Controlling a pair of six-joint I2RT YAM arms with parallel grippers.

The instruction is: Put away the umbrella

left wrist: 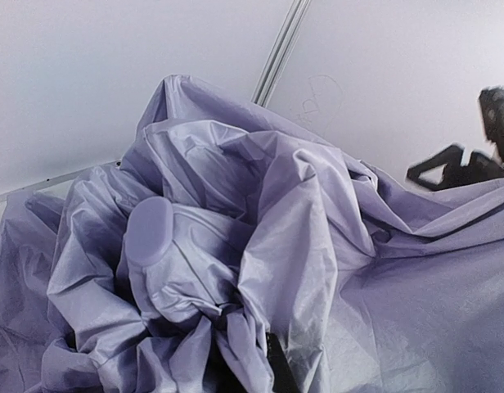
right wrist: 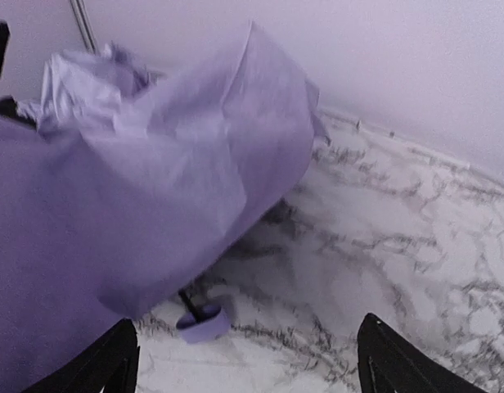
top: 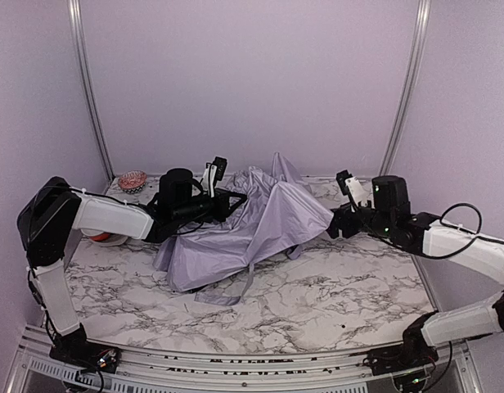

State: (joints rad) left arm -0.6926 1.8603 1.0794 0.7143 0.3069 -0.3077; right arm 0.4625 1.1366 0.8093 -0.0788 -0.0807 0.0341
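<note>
The umbrella (top: 236,225) lies collapsed on the marble table (top: 342,286), its pale lavender fabric crumpled in a heap. My left gripper (top: 226,201) is pushed into the heap's upper left. In the left wrist view the fabric (left wrist: 260,246) bunches to a pinch between the jaws, and only one black fingertip (left wrist: 281,370) shows. A lavender cap (left wrist: 150,233) sticks up from the folds. My right gripper (right wrist: 252,372) is open and empty, well above the table at the fabric's right edge (top: 338,223). The small lavender handle (right wrist: 204,321) on its black shaft lies just ahead of it, between the fingers.
A small red patterned bowl (top: 132,180) stands at the back left. An orange and white object (top: 105,238) sits under my left arm. A loose strap of fabric (top: 234,293) trails toward the front. Metal rails (top: 88,90) run up the back wall.
</note>
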